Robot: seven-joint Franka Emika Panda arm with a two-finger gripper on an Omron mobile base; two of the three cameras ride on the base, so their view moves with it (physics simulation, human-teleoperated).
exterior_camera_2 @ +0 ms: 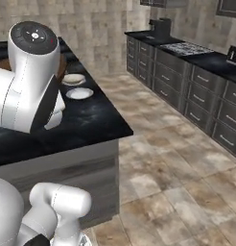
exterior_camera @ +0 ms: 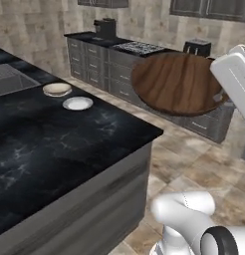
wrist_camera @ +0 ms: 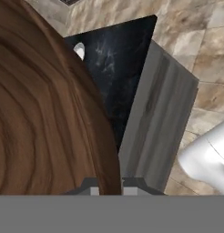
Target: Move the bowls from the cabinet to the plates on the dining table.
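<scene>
My gripper [wrist_camera: 109,189] is shut on the rim of the dark brown wood bowl [exterior_camera: 177,82], which hangs tilted in the air to the right of the dining table [exterior_camera: 69,144], off its corner. In the hand view the bowl [wrist_camera: 45,118] covers the left half, with the table's black top [wrist_camera: 118,68] behind it. An empty plate [exterior_camera: 77,103] with a white centre lies on the table. Just beyond it sits the cream bowl [exterior_camera: 57,88]; a grey rim under it looks like the second plate. The right base view shows the empty plate [exterior_camera_2: 79,93] and the cream bowl [exterior_camera_2: 73,78] beside my arm.
The grey inset sink [exterior_camera: 10,79] lies at the table's far left. A row of low grey drawers [exterior_camera: 99,62] under a black counter with a hob [exterior_camera: 139,48], coffee machine [exterior_camera: 105,27] and toaster [exterior_camera: 196,47] lines the back wall. Tiled floor [exterior_camera_2: 177,158] lies between.
</scene>
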